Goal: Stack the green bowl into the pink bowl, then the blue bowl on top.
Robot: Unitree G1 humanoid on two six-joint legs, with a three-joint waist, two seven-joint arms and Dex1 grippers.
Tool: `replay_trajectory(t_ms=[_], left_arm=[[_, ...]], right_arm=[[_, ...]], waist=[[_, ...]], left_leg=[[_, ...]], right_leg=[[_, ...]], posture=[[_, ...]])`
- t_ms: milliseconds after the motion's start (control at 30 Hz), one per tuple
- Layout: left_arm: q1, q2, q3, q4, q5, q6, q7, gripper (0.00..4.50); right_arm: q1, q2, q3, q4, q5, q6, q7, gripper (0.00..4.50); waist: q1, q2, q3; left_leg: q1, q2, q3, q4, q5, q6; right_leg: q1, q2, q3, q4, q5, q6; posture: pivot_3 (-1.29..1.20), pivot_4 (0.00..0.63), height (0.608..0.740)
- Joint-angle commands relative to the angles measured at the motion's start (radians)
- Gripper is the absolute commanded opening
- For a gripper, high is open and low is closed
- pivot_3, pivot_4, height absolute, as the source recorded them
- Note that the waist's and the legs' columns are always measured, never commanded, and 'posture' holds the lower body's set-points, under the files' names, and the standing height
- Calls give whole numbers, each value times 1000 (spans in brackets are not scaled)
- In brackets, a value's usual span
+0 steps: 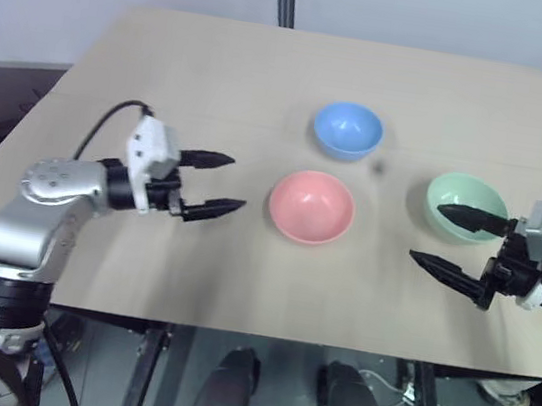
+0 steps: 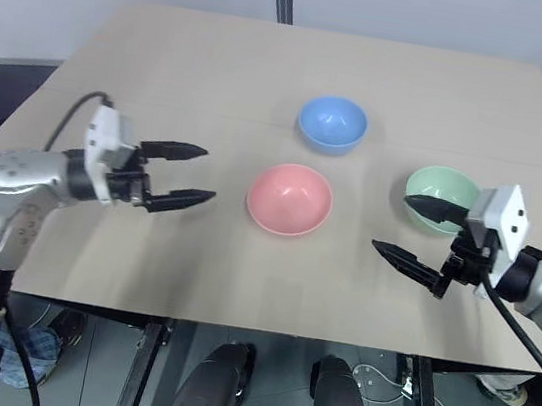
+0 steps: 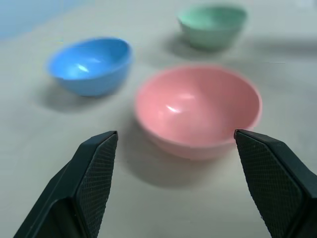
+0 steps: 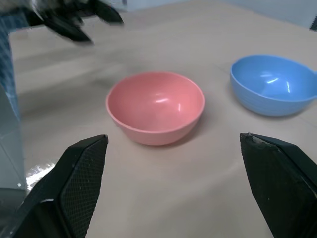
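Both arms level, fingers spread, flanking the pink bowl [image 1: 311, 206]
Left gripper [image 1: 211, 185] left of it; right gripper [image 1: 455, 241] near the green bowl [image 1: 466, 205]; blue bowl [image 1: 348, 130] behind

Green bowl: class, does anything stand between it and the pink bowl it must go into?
Nothing visible does. Bare tabletop separates the pale mint-green plastic bowl from the salmon-pink plastic bowl; the sky-blue plastic bowl sits farther back, off that line.
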State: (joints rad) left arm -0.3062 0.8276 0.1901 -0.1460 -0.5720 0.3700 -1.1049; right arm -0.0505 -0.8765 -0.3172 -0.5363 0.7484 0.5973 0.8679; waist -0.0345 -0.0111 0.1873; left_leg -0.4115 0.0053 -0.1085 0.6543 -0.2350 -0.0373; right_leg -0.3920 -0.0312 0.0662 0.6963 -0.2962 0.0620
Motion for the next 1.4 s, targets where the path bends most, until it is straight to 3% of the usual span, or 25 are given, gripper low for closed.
replay_trajectory(t_ms=[33,400,767,867,900,933,1033,1133,1400], left_arm=[[25,24,100,-47,-94,64,0,3969],[96,64,142,-83,-137,87,-60,3969],[96,68,137,-90,-147,95,-88,3969],[99,69,138,-92,-147,95,-93,4057],[101,70,140,-94,-149,97,-94,4057],[103,72,144,-98,-153,100,-95,4057],[107,77,157,-105,-165,110,-99,4057],[112,79,167,-111,-174,118,-100,4057],[110,85,166,-118,-187,121,-97,4057]], right_arm=[[-49,-3,26,47,-70,-19,-37,4500],[-206,-10,137,226,-251,56,-152,4500],[-281,-32,374,252,-457,170,-188,4500],[-308,-31,424,278,-527,167,-204,3655],[-311,-33,435,280,-536,161,-194,2982],[-314,-26,437,277,-533,162,-186,2878],[-319,-17,443,273,-541,159,-173,1306],[-321,-10,440,277,-551,157,-170,25],[-381,38,442,242,-539,149,-144,25]], waist=[[-3,0,0],[-7,0,0],[-8,0,0],[-8,0,0],[-8,0,0],[-7,0,0],[-7,0,0],[-9,0,0],[-10,0,0]], left_leg=[[0,0,0,0,0,0],[-1,1,1,-1,0,0],[-1,1,1,-1,0,0],[-1,1,2,-1,0,0],[-1,1,2,-2,0,0],[-1,1,2,-2,0,0],[-2,0,2,-2,0,0],[-1,1,1,-2,0,0],[-1,1,2,-1,0,0]], right_leg=[[0,0,0,0,0,0],[-2,0,1,0,0,0],[-3,0,1,0,0,0],[-3,0,1,0,0,0],[-3,0,1,0,0,0],[-3,0,1,0,0,0],[-3,0,1,0,0,0],[-3,0,1,0,0,0],[-3,0,1,0,0,0]], posture=[[0,150,740],[0,150,740],[0,150,740],[0,150,740],[0,150,740],[0,150,740],[0,150,740],[0,150,740],[0,150,740]])
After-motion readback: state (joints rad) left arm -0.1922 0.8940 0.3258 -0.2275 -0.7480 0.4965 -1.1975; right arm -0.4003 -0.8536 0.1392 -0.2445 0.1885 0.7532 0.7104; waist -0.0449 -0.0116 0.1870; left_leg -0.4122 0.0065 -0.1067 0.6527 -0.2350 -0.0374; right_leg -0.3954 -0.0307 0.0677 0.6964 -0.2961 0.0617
